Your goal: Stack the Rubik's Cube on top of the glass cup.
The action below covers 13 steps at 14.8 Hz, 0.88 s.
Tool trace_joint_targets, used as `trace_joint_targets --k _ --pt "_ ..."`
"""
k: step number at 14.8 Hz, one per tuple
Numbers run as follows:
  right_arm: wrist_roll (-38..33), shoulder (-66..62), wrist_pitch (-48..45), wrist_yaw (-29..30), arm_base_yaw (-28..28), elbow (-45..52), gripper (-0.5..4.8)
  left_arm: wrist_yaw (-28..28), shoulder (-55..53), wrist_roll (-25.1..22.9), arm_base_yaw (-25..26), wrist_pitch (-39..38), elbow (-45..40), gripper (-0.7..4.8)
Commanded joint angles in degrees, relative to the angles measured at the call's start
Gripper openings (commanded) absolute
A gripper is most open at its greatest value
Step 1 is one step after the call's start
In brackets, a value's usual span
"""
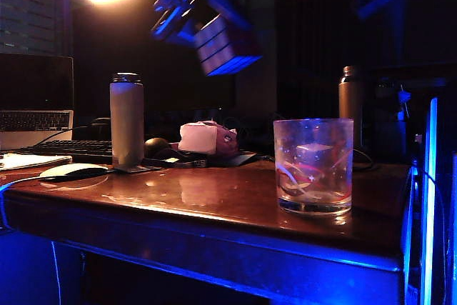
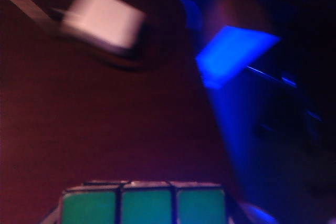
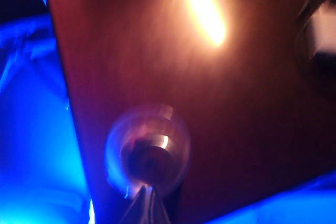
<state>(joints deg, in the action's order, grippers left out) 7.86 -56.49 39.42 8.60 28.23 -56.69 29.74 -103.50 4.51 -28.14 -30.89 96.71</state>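
The left gripper hangs high above the counter in the exterior view, and its fingers are clamped on the cube — tilted, one corner pointing down, well clear of everything below. In the left wrist view the cube's near row of tiles fills the lower edge and looks green under the coloured light.

The cup stands upright near the counter's front edge. From the held cube it lies at about 5 o'clock in the exterior view: lower and to the right, well apart. That is the relation the coming move turns on, as I judge it — the cube has to travel right and down until it sits over the rim, and it has to be levelled, since a tilted cube would catch the rim on a corner instead of resting flat. The cube has no long axis to align; only a flat face needs to face down. The cup's axis is vertical, mouth up.

The right gripper looks down on the cup from above, and its tips appear drawn together to a point just beside the rim, though blur makes this less than certain. It is the nearer arm to the cup, but the left one carries the cube.

No brand, label or writing can be read anywhere; the cup shows only swirls and small stars.
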Motion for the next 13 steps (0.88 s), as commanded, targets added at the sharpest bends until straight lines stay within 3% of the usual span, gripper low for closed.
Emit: trace_joint_targets --k 1,9,13 --pt "0.1 -1.2 3.3 0.5 0.0 2.1 -0.01 2.6 1.1 0.0 -3.0 -1.6 0.3 1.74" --pt "0.1 -4.6 -2.6 6.1 0.1 10.9 -0.01 0.7 1.2 -0.1 -5.2 -1.9 0.4 1.74" --pt "0.1 -10.4 -9.2 8.1 0.1 12.2 -0.01 -6.2 1.2 -1.4 -5.0 -1.6 0.5 1.74"
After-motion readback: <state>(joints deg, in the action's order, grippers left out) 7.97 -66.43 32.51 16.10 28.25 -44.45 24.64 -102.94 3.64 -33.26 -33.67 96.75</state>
